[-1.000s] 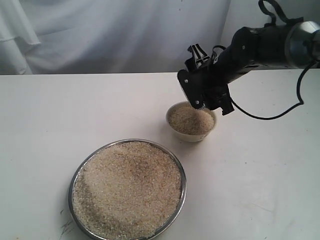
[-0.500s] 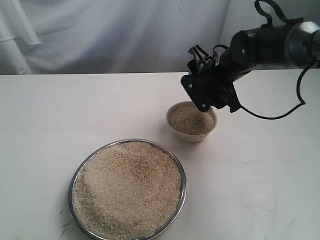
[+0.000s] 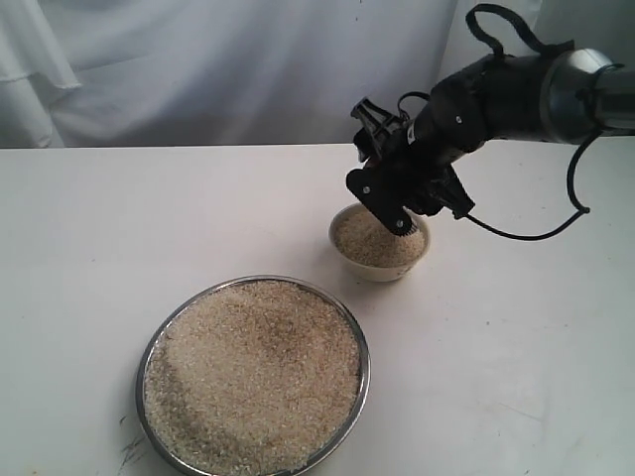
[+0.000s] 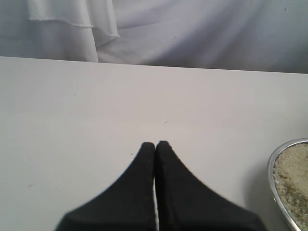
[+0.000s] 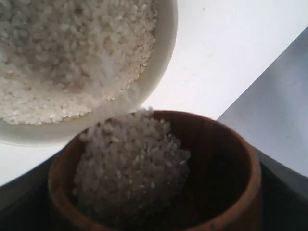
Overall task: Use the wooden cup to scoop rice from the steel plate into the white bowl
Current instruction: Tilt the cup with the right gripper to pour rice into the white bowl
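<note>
Rice [image 5: 130, 168] in wooden cup [image 5: 243, 163], white bowl [image 5: 166, 57]

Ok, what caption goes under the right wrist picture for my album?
Rice pours from the tilted wooden cup into the white bowl.

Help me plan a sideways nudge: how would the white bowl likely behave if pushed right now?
Probably heavy for its size: the white bowl is heaped with rice. It would likely slide rather than tip, sitting low on the smooth table. A jolt may spill grains, since the heap nears the rim while the wooden cup tilts over it.
</note>
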Controlling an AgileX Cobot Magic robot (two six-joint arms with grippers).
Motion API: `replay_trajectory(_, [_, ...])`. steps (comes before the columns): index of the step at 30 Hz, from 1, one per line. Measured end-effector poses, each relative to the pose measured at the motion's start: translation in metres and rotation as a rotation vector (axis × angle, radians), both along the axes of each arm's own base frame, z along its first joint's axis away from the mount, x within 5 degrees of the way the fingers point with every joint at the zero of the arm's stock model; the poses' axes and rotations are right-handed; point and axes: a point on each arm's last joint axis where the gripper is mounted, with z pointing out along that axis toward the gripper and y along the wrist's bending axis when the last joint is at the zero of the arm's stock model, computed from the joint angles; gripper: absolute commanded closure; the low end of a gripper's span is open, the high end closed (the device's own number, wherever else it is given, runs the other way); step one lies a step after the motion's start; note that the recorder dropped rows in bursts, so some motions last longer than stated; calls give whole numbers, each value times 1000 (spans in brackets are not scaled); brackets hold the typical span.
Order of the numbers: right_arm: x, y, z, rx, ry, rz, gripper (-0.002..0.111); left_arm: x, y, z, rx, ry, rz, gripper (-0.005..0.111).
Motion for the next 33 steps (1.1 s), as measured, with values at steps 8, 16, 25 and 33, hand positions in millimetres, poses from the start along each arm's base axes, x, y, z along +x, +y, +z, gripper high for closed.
replay_trajectory(8, [-3,5,1,-90,-52,19,108,0,0,0,0,0,0,107])
replay_trajectory(16, [-9,14,2,-139,-78,69,108,0,0,0,0,0,0,107])
replay_trajectory(25, [-8,13,3,-215,-119,83,108,0,0,0,0,0,0,107])
replay_trajectory(33, [-7,14,6,-262,-171,98,108,0,0,0,0,0,0,107])
